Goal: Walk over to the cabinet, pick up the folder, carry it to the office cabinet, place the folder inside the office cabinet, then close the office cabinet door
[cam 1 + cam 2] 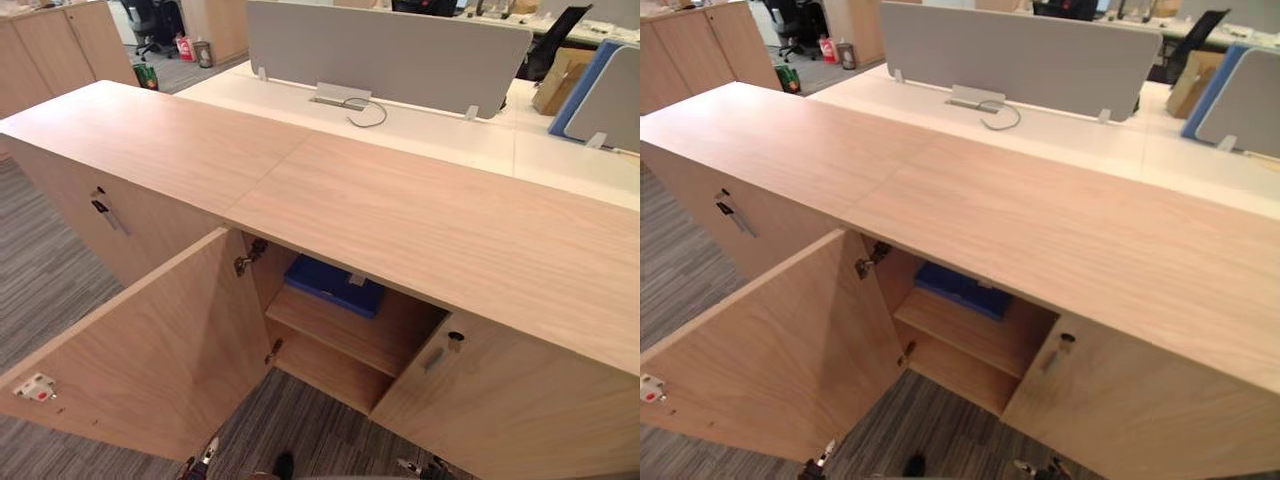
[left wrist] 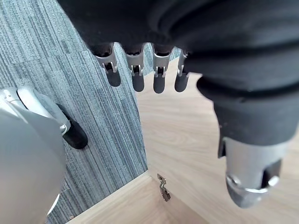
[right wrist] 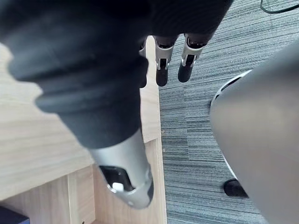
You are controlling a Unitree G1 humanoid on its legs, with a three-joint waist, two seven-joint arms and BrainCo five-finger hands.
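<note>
Wood-grain office cabinet (image 1: 400, 210) stands before us, its left door (image 1: 150, 350) swung open. On the upper shelf (image 1: 340, 335) inside we see the blue folder (image 1: 335, 285). Our left hand (image 2: 134, 77) and right hand (image 3: 161, 72) hang above grey carpet (image 2: 46, 56), fingers (image 2: 159, 80) straight, loose, holding nothing.

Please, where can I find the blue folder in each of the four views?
Left eye view: blue folder on the upper shelf inside the open cabinet, centre.
Right eye view: blue folder on that shelf, centre.
Left wrist view: left hand over carpet.
Right wrist view: right hand; dark corner beside the cabinet wood, perhaps the folder.
Shared landmark: the grey striped carpet.
</note>
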